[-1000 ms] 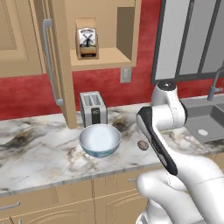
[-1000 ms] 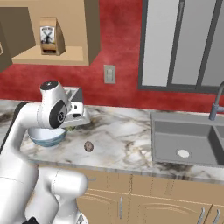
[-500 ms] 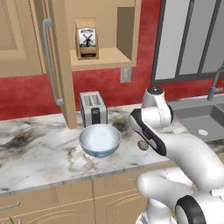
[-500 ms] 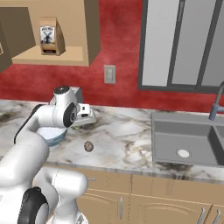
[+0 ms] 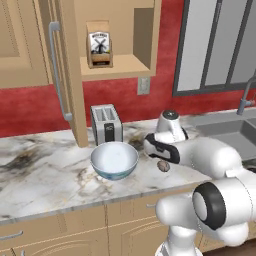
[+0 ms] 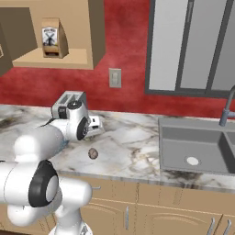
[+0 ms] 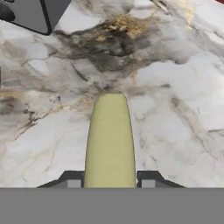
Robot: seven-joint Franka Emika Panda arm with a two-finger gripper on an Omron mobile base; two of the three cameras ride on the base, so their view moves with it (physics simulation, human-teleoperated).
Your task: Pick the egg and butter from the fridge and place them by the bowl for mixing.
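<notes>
Butter (image 7: 110, 140) in gripper (image 7: 110, 181), unlabelled.

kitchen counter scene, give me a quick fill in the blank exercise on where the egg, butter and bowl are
1. The egg lies on the marble ____, to the right of the bowl in the left base view.
2. The gripper is shut on the pale-yellow ____.
3. Behind the bowl stands a silver ____.
4. The bowl's inside is ____ in colour.

Missing words: counter; butter; toaster; white
</notes>
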